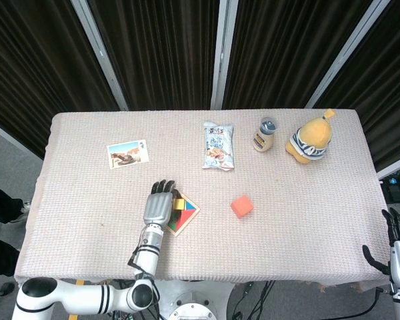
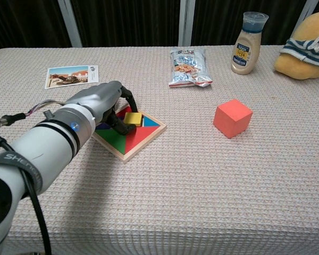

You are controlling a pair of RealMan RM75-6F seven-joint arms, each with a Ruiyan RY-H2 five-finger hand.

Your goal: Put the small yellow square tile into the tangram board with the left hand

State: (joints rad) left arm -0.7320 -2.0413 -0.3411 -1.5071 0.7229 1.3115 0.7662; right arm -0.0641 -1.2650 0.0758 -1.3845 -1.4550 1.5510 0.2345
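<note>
The tangram board (image 2: 128,134) (image 1: 184,215) lies near the table's front left, filled with coloured tiles. My left hand (image 2: 98,103) (image 1: 159,207) arches over the board's left part, fingers curled down. It pinches the small yellow square tile (image 2: 132,118) (image 1: 177,204), which sits low over the board's middle; whether it touches the board I cannot tell. My right hand (image 1: 396,241) hangs off the table's right front corner with fingers spread, holding nothing.
An orange-red cube (image 2: 233,118) stands right of the board. A snack bag (image 2: 188,67), a bottle (image 2: 246,44) and a yellow plush toy (image 2: 306,47) line the far edge. A photo card (image 2: 70,76) lies at the far left.
</note>
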